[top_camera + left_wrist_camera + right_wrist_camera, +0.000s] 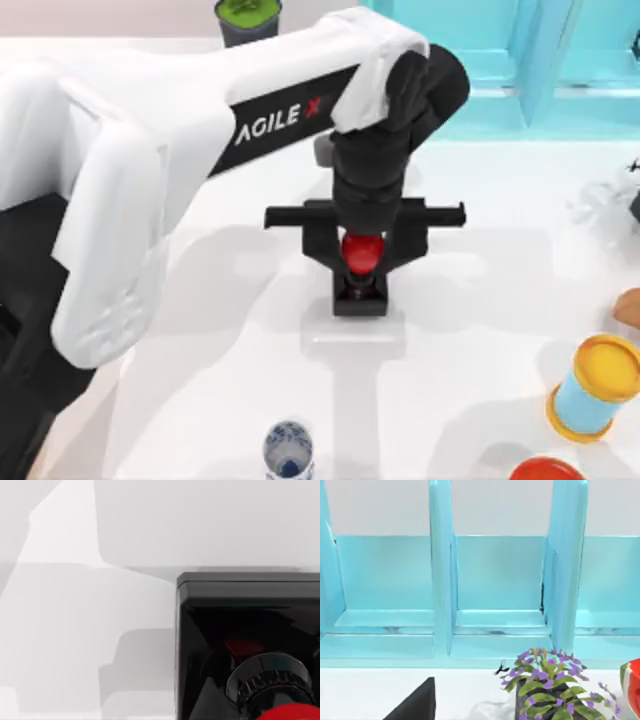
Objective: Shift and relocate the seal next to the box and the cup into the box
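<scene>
Reaching out over the white bench [480, 330], the left arm is setting its claw [362, 262] down around the seal [361, 252], fingers on either side of the red knob, the black base still standing on the bench beneath. The cup [288, 452] is standing on the near side of the seal, untouched. A blue-and-yellow spool [596, 388] is sitting well off to the seal's right, a turquoise shelf [500, 595] behind it.

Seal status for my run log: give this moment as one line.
left gripper: over seal, fingers flanking red knob | seal: mid-table, upright | cup: near table edge | right arm: facing shelf unit
</scene>
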Robot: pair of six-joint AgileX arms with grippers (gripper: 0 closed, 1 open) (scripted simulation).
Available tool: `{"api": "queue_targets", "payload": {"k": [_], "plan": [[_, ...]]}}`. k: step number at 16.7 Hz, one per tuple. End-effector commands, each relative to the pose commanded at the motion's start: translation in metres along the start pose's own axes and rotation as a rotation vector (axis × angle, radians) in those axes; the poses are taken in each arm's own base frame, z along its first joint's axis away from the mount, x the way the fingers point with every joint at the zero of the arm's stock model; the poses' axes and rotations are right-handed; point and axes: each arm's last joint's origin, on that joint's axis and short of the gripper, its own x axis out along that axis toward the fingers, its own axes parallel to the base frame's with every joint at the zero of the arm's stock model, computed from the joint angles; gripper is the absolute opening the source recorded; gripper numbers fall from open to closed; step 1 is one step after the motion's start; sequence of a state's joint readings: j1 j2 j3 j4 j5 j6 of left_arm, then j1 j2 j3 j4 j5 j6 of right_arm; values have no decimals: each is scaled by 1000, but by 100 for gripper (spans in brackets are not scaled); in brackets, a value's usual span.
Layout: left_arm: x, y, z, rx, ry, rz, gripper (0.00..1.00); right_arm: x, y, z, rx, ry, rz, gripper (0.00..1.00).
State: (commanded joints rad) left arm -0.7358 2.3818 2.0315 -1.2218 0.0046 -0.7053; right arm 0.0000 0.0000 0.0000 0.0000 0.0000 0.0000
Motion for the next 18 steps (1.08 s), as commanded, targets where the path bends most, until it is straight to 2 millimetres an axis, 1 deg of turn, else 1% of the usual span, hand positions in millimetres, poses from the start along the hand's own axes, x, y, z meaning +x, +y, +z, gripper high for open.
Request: {"api": "queue_targets", "payload": {"k": [2,6,8,9,12,14,16,18], "plan": [[-20,19,3,-2,-2,-3,0,0,0,0,0,0,0,100],[-76,71,2,-1,-11,-8,0,0,0,0,0,0,0,100],[-91,90,-1,0,-4,-2,0,0,0,0,0,0,0,100],[-94,94,-2,1,-1,0,0,0,0,0,0,0,0,100],[-93,92,-2,6,-3,0,0,0,0,0,0,0,0,100],[-95,94,-3,7,-4,-1,0,0,0,0,0,0,0,100],[-98,104,-8,6,-8,-2,0,0,0,0,0,0,0,100],[-104,116,-20,7,-9,-1,0,0,0,0,0,0,0,100]]}}
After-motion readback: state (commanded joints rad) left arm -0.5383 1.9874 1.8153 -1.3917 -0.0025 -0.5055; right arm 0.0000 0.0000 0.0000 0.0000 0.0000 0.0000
